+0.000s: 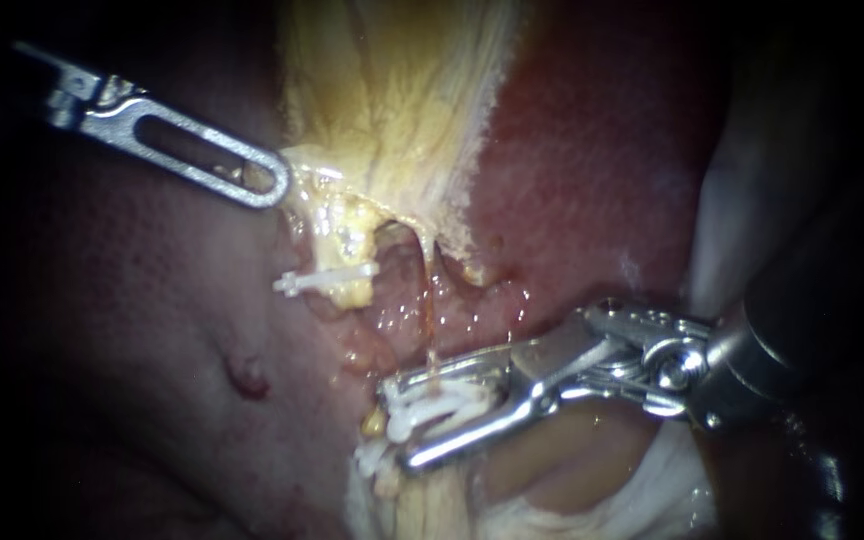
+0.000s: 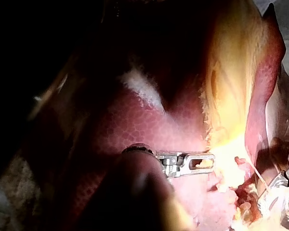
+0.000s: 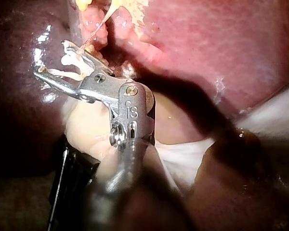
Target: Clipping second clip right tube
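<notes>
Now my right instrument [image 1: 399,425] has its end effector narrowed around a white clip [image 1: 437,408], and the thin right tube [image 1: 429,300] runs into the gap between the jaws. Next, I judge, the clip must sit squarely across it before I squeeze shut.

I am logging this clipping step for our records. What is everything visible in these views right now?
liver: one, dark red, surrounding the site
yellow tissue: one mass, pale yellow, above the centre in the endoscope view
thin tube: one, amber, hanging down from the yellow tissue
placed clip: one, white, on yellow tissue left of the thin tube
loaded clip: one, white, at the thin tube's lower end
white material: one patch, under the right-hand shaft
left instrument: one, silver, tip at the yellow tissue's edge
right instrument: one, silver, jaws partly open around the loaded clip
</notes>
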`<state>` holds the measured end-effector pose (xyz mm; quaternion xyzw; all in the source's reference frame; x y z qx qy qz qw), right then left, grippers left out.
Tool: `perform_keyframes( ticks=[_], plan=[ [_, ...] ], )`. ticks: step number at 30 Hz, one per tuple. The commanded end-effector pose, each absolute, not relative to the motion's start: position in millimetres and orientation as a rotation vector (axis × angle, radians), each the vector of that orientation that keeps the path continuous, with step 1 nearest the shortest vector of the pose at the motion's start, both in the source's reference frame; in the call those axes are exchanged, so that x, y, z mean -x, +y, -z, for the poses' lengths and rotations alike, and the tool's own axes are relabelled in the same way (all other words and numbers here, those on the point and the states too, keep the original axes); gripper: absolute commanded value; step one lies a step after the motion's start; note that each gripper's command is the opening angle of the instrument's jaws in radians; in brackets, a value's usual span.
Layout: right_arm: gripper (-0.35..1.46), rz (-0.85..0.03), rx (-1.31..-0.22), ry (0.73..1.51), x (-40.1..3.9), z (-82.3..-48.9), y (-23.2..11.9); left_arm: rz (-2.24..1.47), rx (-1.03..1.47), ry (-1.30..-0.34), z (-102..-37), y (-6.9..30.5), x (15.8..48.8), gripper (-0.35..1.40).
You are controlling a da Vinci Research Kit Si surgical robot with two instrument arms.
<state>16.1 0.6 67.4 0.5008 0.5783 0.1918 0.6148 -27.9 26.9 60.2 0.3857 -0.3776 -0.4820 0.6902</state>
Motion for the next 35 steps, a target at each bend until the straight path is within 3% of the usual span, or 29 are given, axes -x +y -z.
perform_keyframes(
  ticks=[1,16,21,35],
  plan=[
    [0.35,-0.443,-1.155,1.331,-16.0,-67.5,0.6,1.078,-0.862,-0.844,-60.2,26.9,27.9,-0.35],
    [-0.35,-0.45,-1.164,1.325,-15.6,-68.4,1.2,1.078,-0.863,-0.844,-60.2,26.9,27.9,-0.35],
    [-0.35,-0.492,-1.199,1.297,-15.5,-68.6,1.3,1.078,-0.863,-0.844,-60.2,26.9,27.9,-0.35],
    [-0.35,-0.489,-1.196,1.289,-15.4,-69.0,1.4,1.077,-0.863,-0.844,-60.2,26.9,27.8,-0.35]
  ],
)
